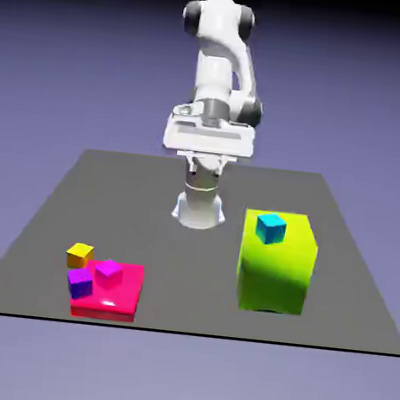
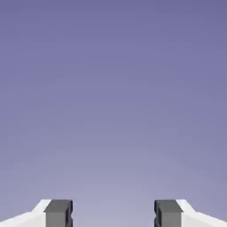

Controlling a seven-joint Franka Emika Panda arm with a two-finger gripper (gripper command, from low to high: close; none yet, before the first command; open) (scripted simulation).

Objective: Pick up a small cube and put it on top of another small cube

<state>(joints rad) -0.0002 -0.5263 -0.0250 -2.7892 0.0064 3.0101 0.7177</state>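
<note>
Evidently, the gripper (image 1: 206, 165) stood with its fingers wide apart and nothing between them, at the upper middle of the exterior view. The task did not say which cubes were meant. At lower left, the magenta cube (image 1: 109, 272) sat on the red slab (image 1: 103, 313); the purple cube (image 1: 79, 284) lay at the slab's left edge, its support unclear, and the yellow cube (image 1: 79, 255) was near the upper-left corner. Crowding there was judged the chief hazard: a descending finger could knock a neighbour, and a cube near the edge could tip off. At right, the cyan cube (image 1: 271, 228) rested on the tall green block (image 1: 273, 281); a low sweep could strike that block and topple its load. The hand view showed only backdrop beyond the fingertips, so a grasp aimed from that view alone might miss. An off-centre release could spill the stack. Count: four small cubes, one block, one slab, one arm, two fingers.
</note>
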